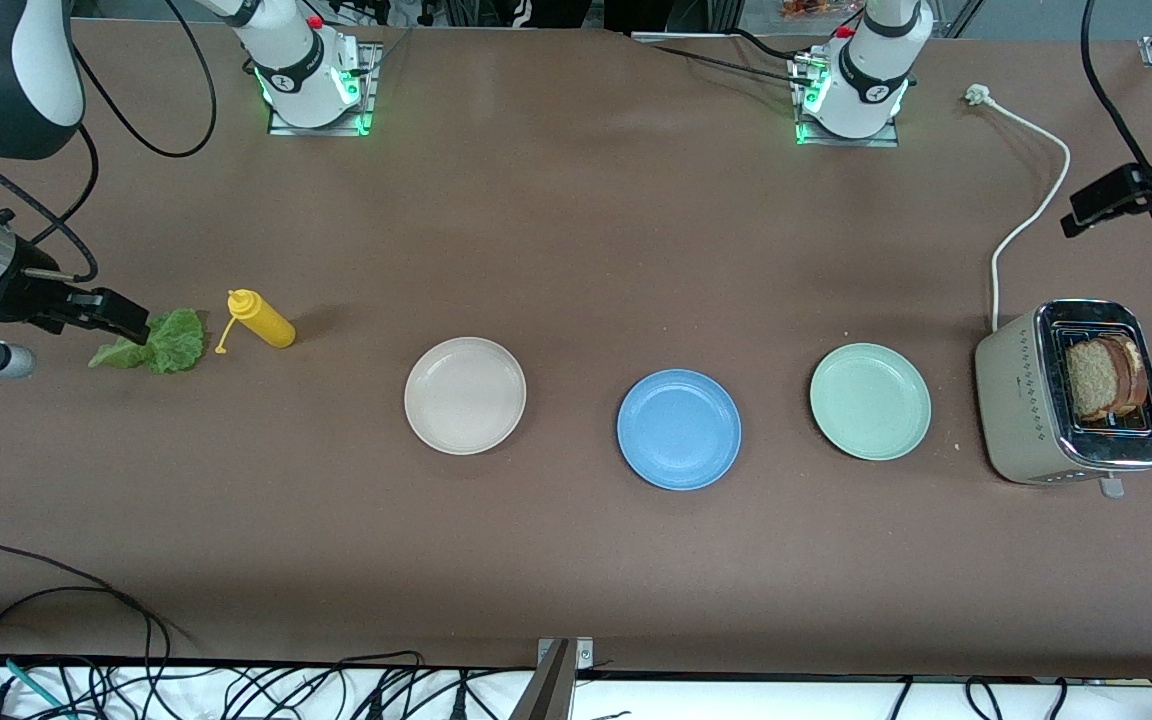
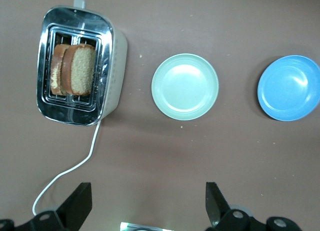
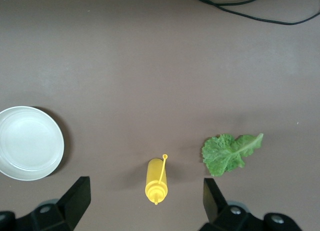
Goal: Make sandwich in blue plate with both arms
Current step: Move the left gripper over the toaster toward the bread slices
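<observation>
Front view: Three plates lie in a row on the brown counter (image 1: 576,250). The blue plate (image 1: 679,429) is in the middle and bare, with the beige plate (image 1: 465,395) toward the right arm's end and the mint-green plate (image 1: 870,401) toward the left arm's end. Two bread slices (image 1: 1108,377) stand in the toaster (image 1: 1026,400) at the left arm's end; its white cord (image 1: 1031,200) runs up the counter. The lettuce leaf (image 1: 161,342) lies flat beside the yellow squeeze bottle (image 1: 260,319), which stands upright. The right end effector (image 1: 106,312) is over the leaf's edge and partly hides it; its arm is cut off at the frame edge. The left end effector (image 1: 1101,200) shows only in part at the frame edge.

Left wrist view: The left end effector (image 2: 148,203) stands wide and empty above bare counter, fingertips in view. The toaster slots hide the lower bread.

Right wrist view: The right end effector (image 3: 146,201) stands wide and empty, above the bottle.
</observation>
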Tool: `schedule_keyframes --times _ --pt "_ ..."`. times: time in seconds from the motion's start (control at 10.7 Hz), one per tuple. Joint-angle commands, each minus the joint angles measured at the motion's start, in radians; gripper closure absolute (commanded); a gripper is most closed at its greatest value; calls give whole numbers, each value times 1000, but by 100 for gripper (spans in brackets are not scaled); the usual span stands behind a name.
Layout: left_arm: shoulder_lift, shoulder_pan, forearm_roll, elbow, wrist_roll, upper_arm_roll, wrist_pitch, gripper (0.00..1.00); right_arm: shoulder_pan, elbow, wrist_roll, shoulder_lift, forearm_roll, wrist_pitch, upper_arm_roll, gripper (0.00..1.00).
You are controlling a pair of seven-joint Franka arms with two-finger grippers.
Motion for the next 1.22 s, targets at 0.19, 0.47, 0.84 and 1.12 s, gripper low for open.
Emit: schedule_keyframes --times 0.19,0.47,0.84,1.12 --pt "154 24 135 33 24 -2 -5 0 -2 1 12 -13 -1 3 -14 0" --pt "217 56 164 44 30 -2 1 0 -2 1 12 -13 -1 3 -18 0" --pt "321 151 154 74 176 -4 125 0 -8 1 10 -15 -1 3 -20 0" --pt "378 185 112 70 223 -5 234 0 -8 1 12 -13 -1 9 -17 0"
